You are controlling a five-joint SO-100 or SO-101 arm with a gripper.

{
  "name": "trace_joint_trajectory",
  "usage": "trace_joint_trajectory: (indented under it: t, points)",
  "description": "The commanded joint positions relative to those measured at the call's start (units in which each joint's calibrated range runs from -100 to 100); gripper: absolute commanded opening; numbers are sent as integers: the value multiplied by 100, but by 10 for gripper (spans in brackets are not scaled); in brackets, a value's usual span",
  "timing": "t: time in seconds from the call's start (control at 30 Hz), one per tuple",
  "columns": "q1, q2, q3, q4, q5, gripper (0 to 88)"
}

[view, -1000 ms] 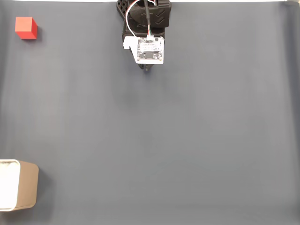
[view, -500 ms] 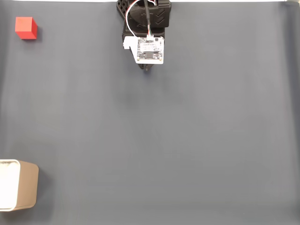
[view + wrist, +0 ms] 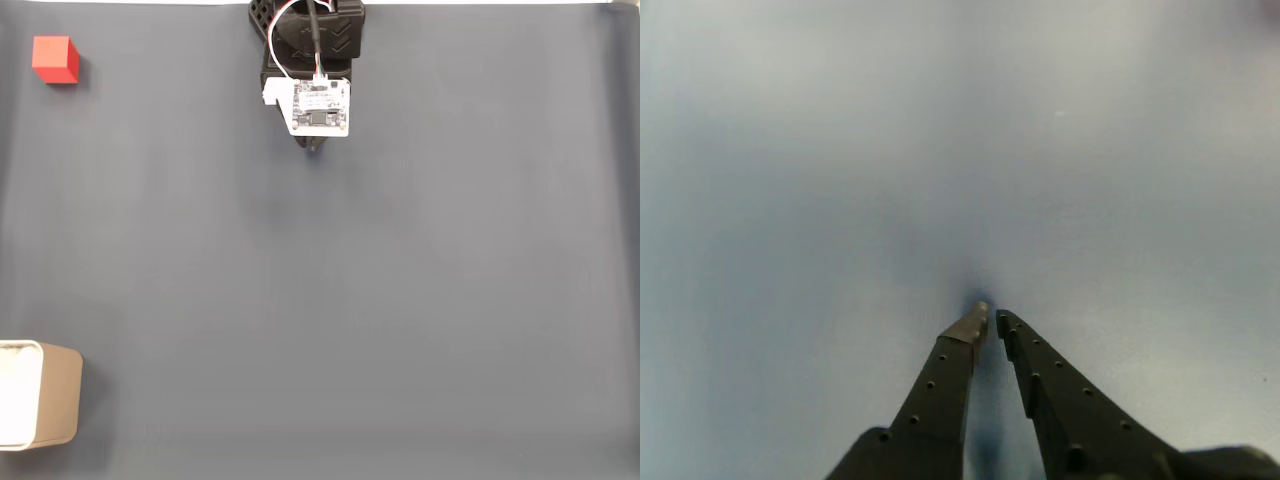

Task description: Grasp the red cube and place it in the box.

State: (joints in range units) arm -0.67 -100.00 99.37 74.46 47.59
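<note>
The red cube rests on the grey mat at the top left of the fixed view. At the bottom left edge stands the tan box with its white inside, partly cut off by the frame. The arm sits folded at the top centre, and just below its white circuit board my gripper peeks out, far from both cube and box. In the wrist view the two black fingers meet at their tips above bare mat, so the gripper is shut with nothing in it.
A grey mat covers the whole table in the fixed view. A white strip runs along the mat's top edge behind the arm's base.
</note>
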Motion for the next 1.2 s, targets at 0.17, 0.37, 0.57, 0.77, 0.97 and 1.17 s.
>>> trace_joint_trajectory:
  t: [0.17,0.37,0.57,0.77,0.97,1.17]
  points:
    - [38,9,45,103,-39,2]
    - [24,9,45,86,-73,0]
    - [10,9,45,5,-59,0]
    - [38,9,45,-504,-122,0]
    - [145,52,18,-1192,-59,0]
    - [195,381,-302,-1922,-39,2]
